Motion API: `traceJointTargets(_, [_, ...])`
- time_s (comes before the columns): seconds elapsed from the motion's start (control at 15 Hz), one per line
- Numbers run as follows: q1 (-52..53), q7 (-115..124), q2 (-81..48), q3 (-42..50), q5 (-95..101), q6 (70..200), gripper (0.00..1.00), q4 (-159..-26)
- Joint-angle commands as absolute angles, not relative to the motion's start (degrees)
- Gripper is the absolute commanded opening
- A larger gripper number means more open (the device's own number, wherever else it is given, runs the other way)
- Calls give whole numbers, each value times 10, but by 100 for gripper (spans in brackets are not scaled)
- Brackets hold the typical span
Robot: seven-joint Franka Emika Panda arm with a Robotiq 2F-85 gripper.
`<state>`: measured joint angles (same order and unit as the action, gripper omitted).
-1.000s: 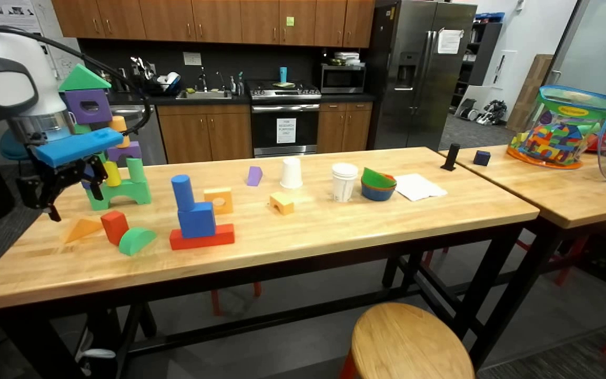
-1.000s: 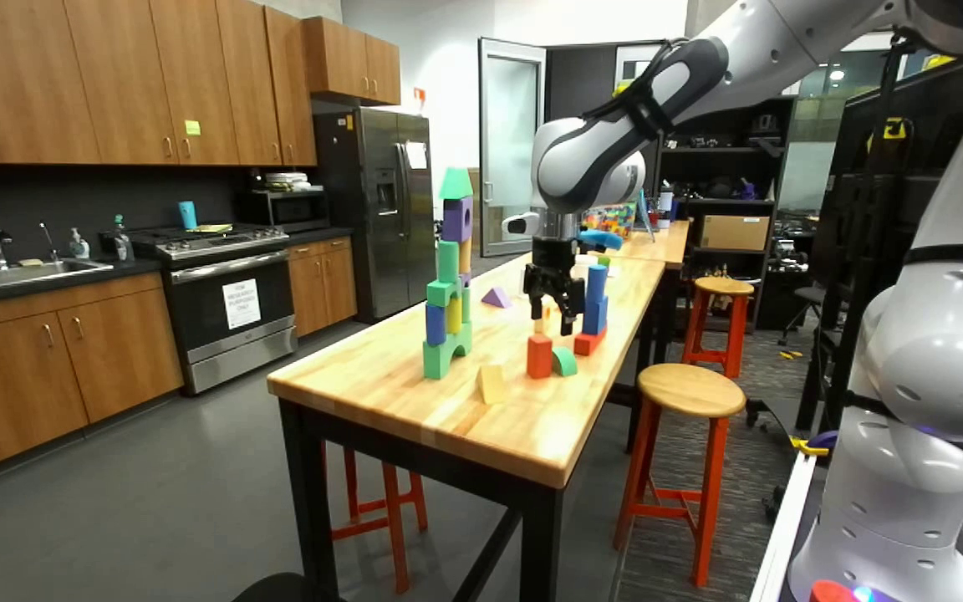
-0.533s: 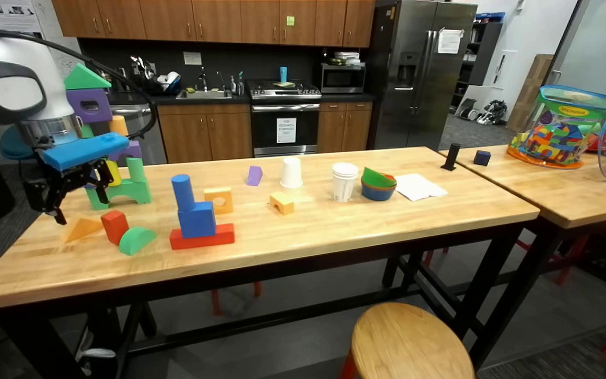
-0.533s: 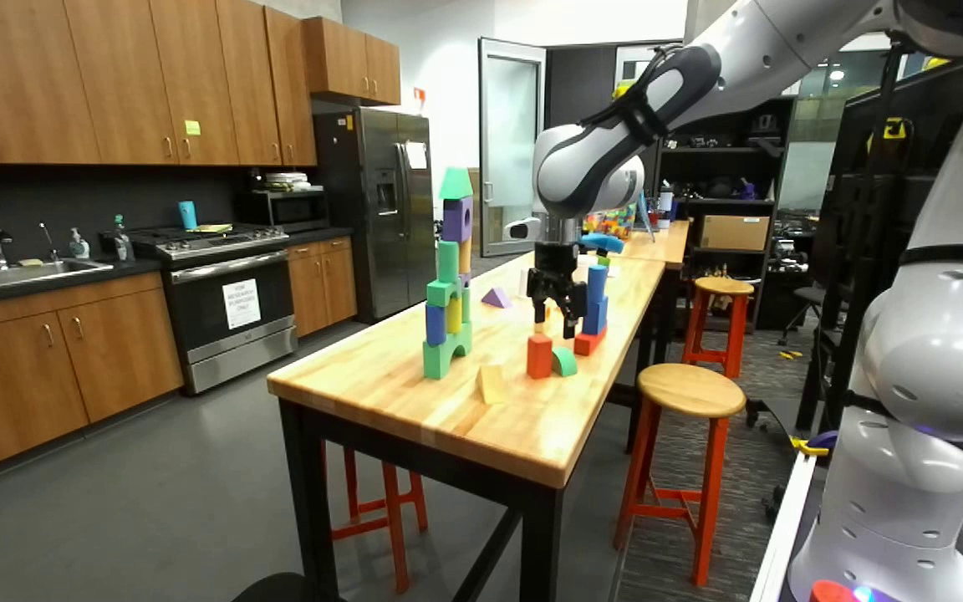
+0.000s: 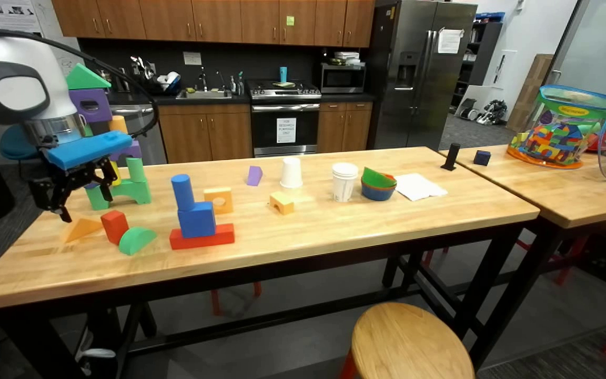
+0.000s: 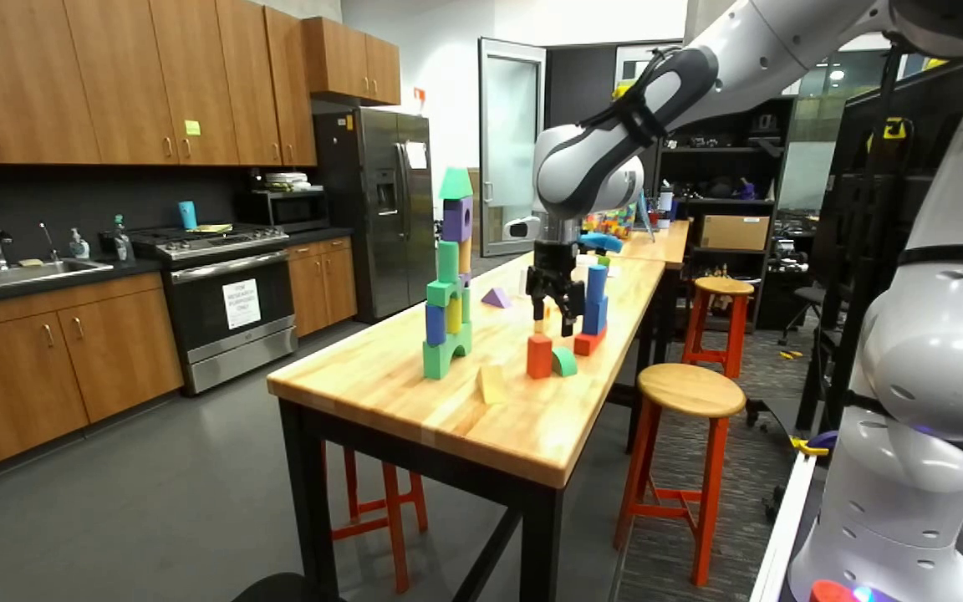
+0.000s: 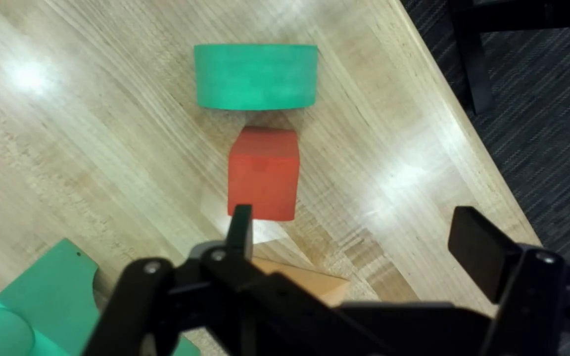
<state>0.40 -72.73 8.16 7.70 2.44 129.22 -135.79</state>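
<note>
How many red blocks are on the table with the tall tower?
2 that I see: one short red block standing beside the green half-round block, and one long red block lying under a blue block. Others may be hidden.

Brightly lit throughout. In wrist view, glare is thrown off the tabletop (image 7: pixel 117 143) in white patches; gripper (image 7: pixel 352 222) is rendered near-black, slightly soft. In an exterior view, white wall (image 6: pixel 441 75) is almost blown out.
</note>
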Motion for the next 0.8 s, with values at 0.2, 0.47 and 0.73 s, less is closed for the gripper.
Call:
traceJointTargets(0.2, [-9,-713,56,68,53,1324,100,-1353])
traceJointTargets(0.47, [-13,-702,42,67,66,1332,100,-1350])
traceJointTargets(0.73, [-13,-713,46,65,57,1326,100,-1356])
